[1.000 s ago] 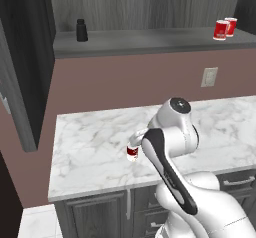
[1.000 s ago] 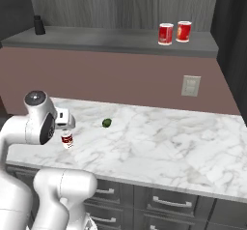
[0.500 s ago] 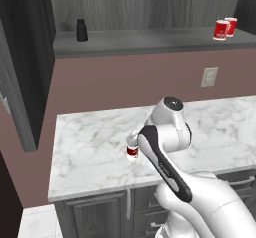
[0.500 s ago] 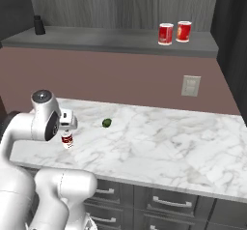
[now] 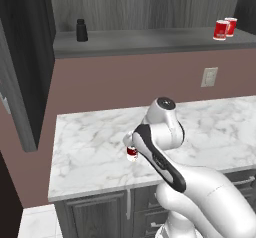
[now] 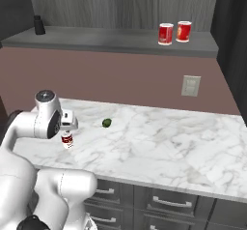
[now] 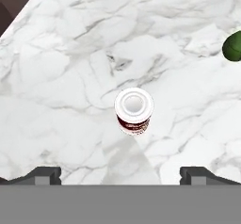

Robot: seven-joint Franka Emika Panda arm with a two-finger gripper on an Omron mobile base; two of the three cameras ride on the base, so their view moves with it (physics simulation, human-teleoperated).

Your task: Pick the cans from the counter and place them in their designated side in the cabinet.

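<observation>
Right base view takes in the cabinet (image 6: pixel 120 2), a dark wood-grain wall unit whose long grey shelf runs above the counter (image 6: pixel 159 142). That counter, a white marble slab with grey veins, is my landmark. Above its right part, on the shelf, two red cans (image 6: pixel 165 34) stand upright just beside each other; far along the shelf to the left stands a black bottle (image 6: pixel 39 25). My arm (image 6: pixel 29 127) bends low over the counter's left end. There my gripper (image 7: pixel 127 173) hangs above the slab with its fingers spread wide apart, holding nothing. Directly below it, a small white bottle with a dark red band stands upright on the counter, between the fingertips' lines yet untouched. A tiny green ball (image 6: pixel 106 122) lies on the marble near this bottle.
</observation>
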